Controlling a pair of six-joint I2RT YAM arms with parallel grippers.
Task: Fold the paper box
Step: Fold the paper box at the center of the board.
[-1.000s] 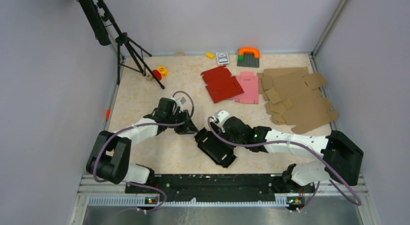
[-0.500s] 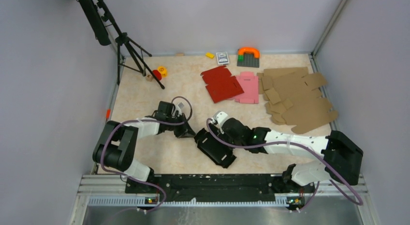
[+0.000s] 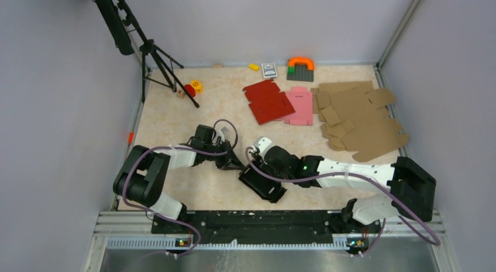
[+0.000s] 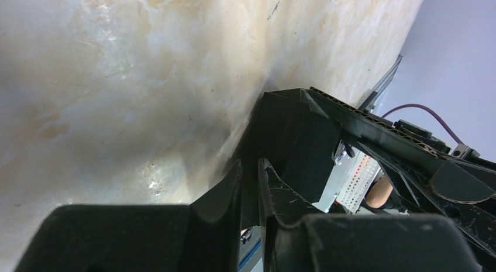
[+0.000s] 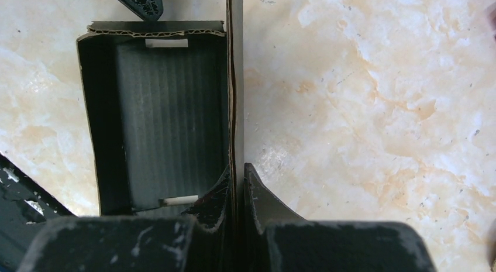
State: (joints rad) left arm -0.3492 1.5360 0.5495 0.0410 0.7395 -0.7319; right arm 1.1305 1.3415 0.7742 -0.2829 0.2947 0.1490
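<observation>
Right wrist view: the right tool (image 5: 236, 187) is clamped on an upright wall of the black paper box (image 5: 164, 108). The box's tray lies at the tool's 11 o'clock on the tabletop (image 5: 362, 108). The left tool (image 4: 250, 164), fingers almost together with nothing between, sits beside the box's far corner.

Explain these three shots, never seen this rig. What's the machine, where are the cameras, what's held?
Two small robot arms are bolted at the near edge of a table. The wide shot looks down from above and behind them. The other two come from cameras on each wrist, so their own fingers fill the bottom. The right gripper is shut on a side wall of the half-folded black paper box. The left gripper, nearly closed and apparently empty, sits at the box's end. Farther back lie a red blank, a pink blank and brown cardboard blanks.
</observation>
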